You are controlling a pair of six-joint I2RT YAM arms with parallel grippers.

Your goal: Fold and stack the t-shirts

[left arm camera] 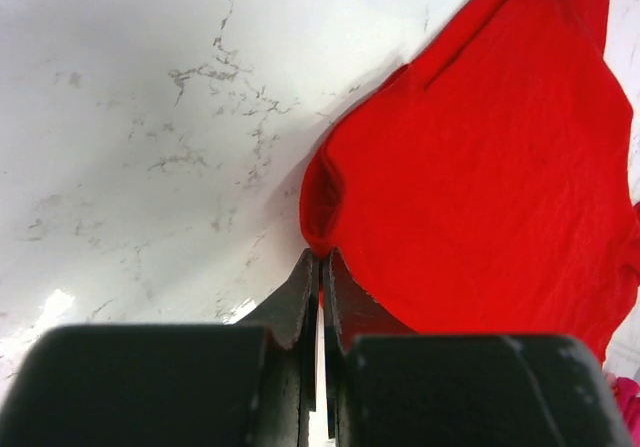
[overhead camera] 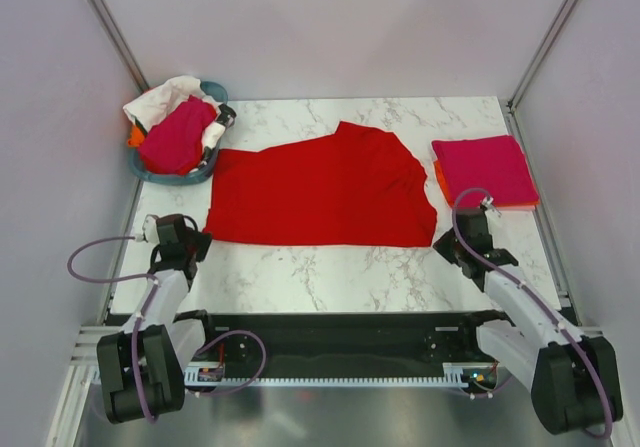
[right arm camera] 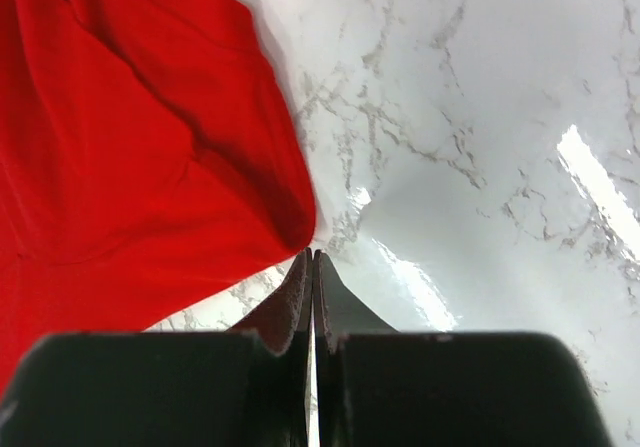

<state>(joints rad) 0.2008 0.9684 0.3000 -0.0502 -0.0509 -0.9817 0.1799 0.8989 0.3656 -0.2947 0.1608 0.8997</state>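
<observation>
On the table (overhead camera: 330,267), a wrinkled red t-shirt (overhead camera: 320,192), near corners clamped in left end effector (left arm camera: 320,255) and right end effector (right arm camera: 312,254).

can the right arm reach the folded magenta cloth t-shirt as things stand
Probably yes: the folded magenta cloth t-shirt lies just beyond the right gripper, nothing between. But its jaws look shut on a corner of the bright red cloth t-shirt; it must release first.

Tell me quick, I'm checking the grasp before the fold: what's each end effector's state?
Left end effector: closed, pinching a corner of the red t-shirt.
Right end effector: closed, pinching its other near corner.
</observation>
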